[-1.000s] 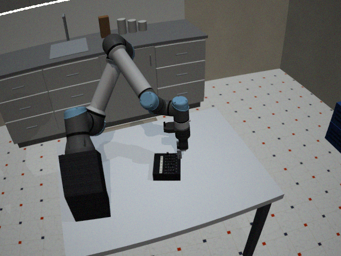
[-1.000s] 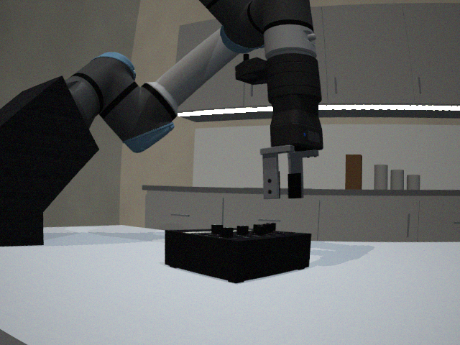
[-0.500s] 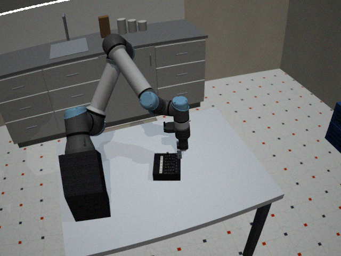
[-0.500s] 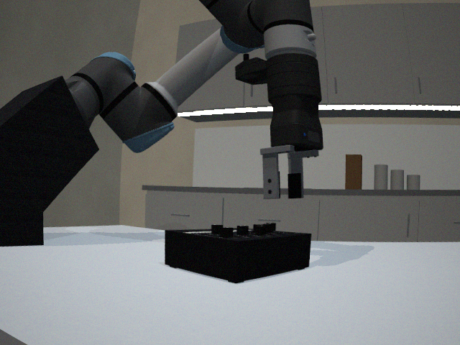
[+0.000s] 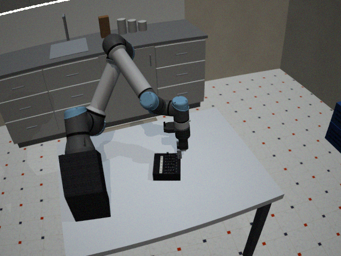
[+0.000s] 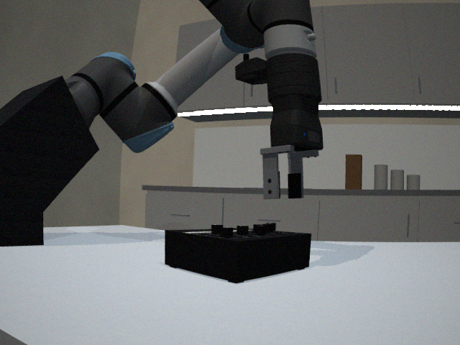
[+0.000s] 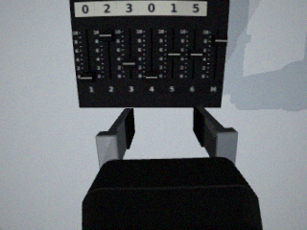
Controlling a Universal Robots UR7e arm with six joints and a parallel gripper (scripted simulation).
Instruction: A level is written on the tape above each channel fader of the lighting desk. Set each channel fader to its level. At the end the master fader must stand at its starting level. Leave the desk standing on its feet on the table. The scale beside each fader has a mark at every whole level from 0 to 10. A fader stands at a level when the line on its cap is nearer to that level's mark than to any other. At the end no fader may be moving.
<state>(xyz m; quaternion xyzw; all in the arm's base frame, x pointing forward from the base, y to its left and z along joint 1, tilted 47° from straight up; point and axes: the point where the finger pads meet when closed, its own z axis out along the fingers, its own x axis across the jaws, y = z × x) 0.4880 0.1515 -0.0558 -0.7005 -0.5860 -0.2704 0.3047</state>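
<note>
The black lighting desk (image 5: 166,165) stands flat on the white table; it also shows in the exterior view (image 6: 237,252). In the wrist view (image 7: 149,53) its tape (image 7: 139,9) reads 0, 2, 3, 0, 1, 5. Fader 1 (image 7: 86,78) sits near 0, fader 2 (image 7: 106,34) near 9, fader 3 (image 7: 129,63) near 3, fader 4 (image 7: 151,77) near 0, faders 5 (image 7: 174,54) and 6 (image 7: 196,54) near 5. The master fader (image 7: 221,40) sits near 8. My gripper (image 7: 163,119) (image 6: 282,195) is open and empty, hovering well above the desk's numbered edge.
The robot's black base block (image 5: 83,184) stands on the table left of the desk. A kitchen counter with a brown box (image 5: 104,26) and canisters (image 5: 131,25) runs along the back wall, far from the desk.
</note>
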